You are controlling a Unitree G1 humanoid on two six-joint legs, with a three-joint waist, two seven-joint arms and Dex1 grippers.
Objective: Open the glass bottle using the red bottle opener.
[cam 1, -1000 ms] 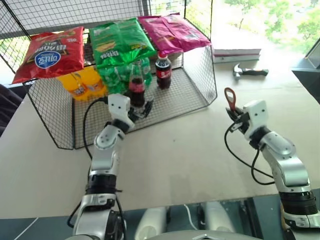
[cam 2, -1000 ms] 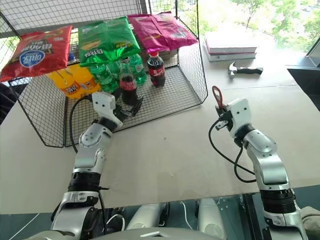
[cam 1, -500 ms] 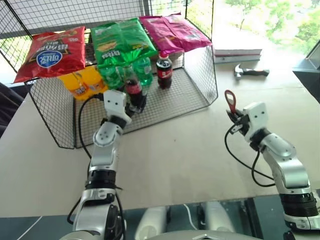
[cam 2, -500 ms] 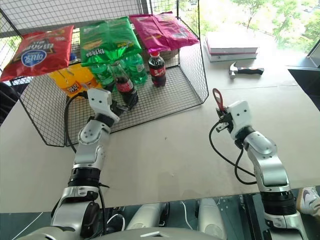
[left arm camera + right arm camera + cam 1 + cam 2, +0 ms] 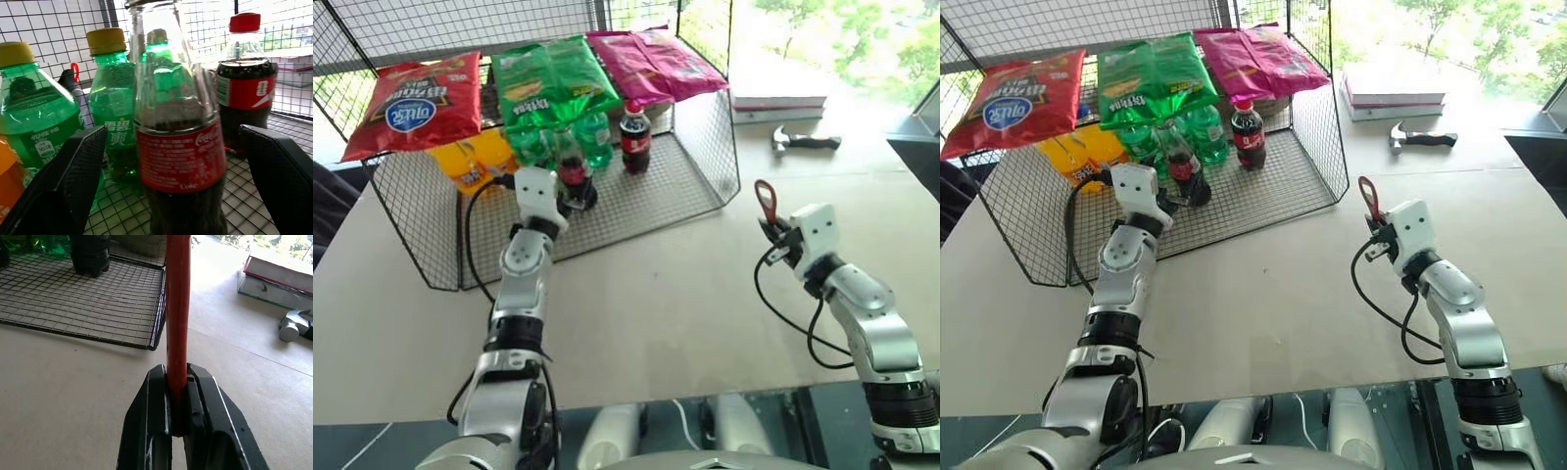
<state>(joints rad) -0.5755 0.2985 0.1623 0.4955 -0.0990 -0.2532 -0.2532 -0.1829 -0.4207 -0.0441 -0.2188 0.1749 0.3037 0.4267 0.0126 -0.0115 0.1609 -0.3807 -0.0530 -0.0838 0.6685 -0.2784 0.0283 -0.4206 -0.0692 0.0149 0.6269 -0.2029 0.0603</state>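
L gripper [image 5: 171, 147] jaws wide apart either side of glass bottle [image 5: 178, 147] inside wire basket [image 5: 705, 166], R gripper [image 5: 178, 382] jaws clamped on upright red opener [image 5: 765, 200], right of basket.

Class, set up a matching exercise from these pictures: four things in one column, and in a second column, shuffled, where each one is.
1. glass bottle
2. red bottle opener
3. hammer
4. red chip bag

A. on top of the wire rack
B. clamped in the right gripper
C. on the table beside the books
D. between the open left gripper's fingers

Pairs: 1-D, 2-B, 3-C, 4-A
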